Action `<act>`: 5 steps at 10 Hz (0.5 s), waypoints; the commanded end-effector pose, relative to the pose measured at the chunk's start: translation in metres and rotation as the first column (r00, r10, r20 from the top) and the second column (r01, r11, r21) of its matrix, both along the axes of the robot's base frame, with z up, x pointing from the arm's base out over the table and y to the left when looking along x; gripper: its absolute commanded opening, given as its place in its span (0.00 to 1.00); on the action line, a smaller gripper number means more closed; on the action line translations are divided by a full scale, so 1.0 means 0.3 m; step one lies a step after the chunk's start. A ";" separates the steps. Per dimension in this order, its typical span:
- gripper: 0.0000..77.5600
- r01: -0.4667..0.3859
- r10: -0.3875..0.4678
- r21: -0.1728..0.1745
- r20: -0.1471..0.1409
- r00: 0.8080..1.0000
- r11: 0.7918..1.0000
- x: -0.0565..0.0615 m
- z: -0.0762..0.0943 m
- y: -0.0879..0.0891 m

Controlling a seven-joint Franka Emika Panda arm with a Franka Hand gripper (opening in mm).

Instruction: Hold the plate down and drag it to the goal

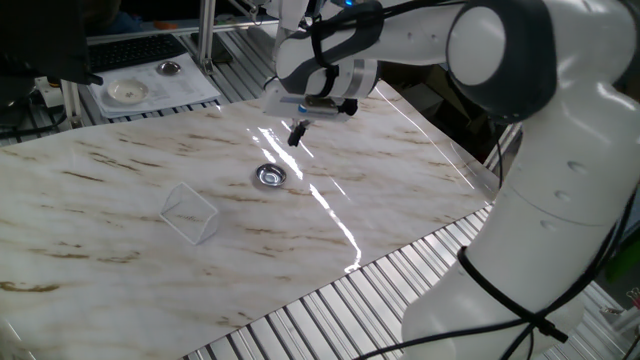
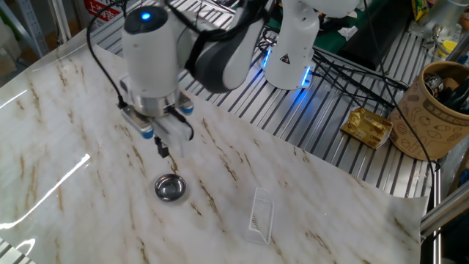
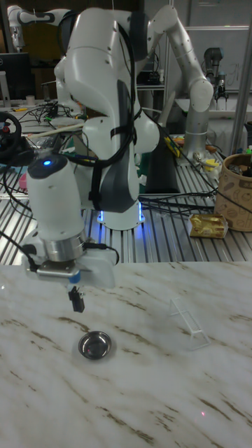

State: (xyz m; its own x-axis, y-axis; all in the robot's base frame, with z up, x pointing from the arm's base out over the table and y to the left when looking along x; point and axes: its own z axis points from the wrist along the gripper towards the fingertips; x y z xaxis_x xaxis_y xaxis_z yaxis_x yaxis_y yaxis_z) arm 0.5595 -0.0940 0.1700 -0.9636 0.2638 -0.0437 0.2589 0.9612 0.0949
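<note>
The end effector (image 2: 163,151), fingers pressed together into one tip for pushing down, hovers just above the plate (image 2: 170,188); the goal (image 2: 261,214) lies apart.

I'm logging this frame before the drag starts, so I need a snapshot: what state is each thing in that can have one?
gripper: fingers together, empty, above the table, not touching the plate.
plate: upright on the marble, empty, untouched, outside the goal.
goal: square outline, nothing inside it.
arm light: glowing blue.
brown cup: upright off the marble, holding items.
</note>
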 end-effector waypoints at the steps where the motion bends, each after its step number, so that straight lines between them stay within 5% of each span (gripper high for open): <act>1: 0.00 -0.024 0.025 -0.006 0.020 1.000 1.000 0.032 -0.047 -0.041; 5: 0.00 -0.038 0.039 -0.008 0.045 0.998 0.999 0.055 -0.127 -0.077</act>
State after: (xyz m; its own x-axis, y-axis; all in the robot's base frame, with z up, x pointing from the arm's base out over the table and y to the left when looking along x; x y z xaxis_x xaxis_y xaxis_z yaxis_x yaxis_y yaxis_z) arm 0.5724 -0.1133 0.1359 -0.9704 0.2294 -0.0760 0.2218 0.9703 0.0968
